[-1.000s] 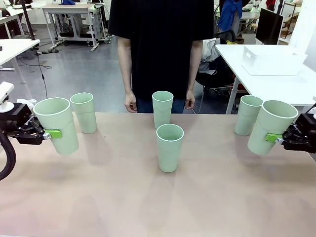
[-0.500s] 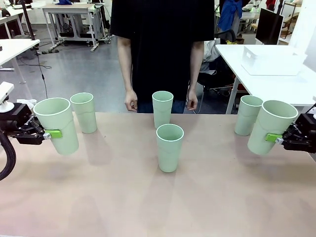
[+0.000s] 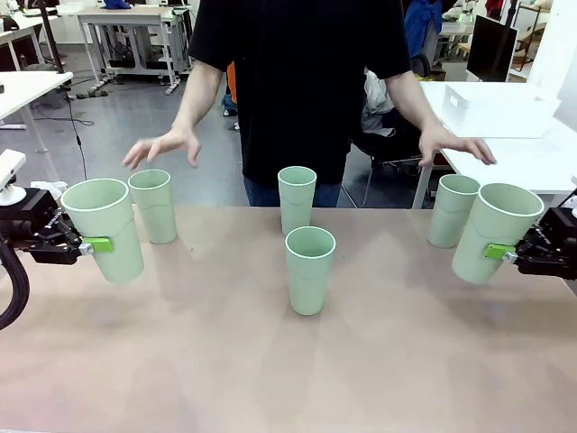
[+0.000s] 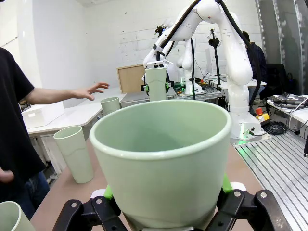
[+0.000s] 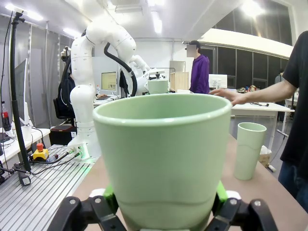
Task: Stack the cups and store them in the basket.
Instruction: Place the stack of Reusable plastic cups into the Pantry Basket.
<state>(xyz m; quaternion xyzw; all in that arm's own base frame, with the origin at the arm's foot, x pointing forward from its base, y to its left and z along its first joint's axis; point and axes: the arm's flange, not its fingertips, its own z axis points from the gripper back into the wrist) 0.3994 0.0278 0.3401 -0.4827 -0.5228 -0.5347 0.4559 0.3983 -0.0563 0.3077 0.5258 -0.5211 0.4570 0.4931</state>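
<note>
Sideways, left tool (image 3: 101, 242) and right tool (image 3: 494, 250) each clamp one cup (image 3: 97, 209).

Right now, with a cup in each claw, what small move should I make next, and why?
Probably swing the left claw with its held cup over the near middle cup to nest it: that cup stands upright and free, while the person's hands hover above the far left cup and far right cup.

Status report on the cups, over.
Left gripper shut on left cup, right gripper shut on right cup. Four other cups standing unstacked. Person's hands above outer cups.
</note>
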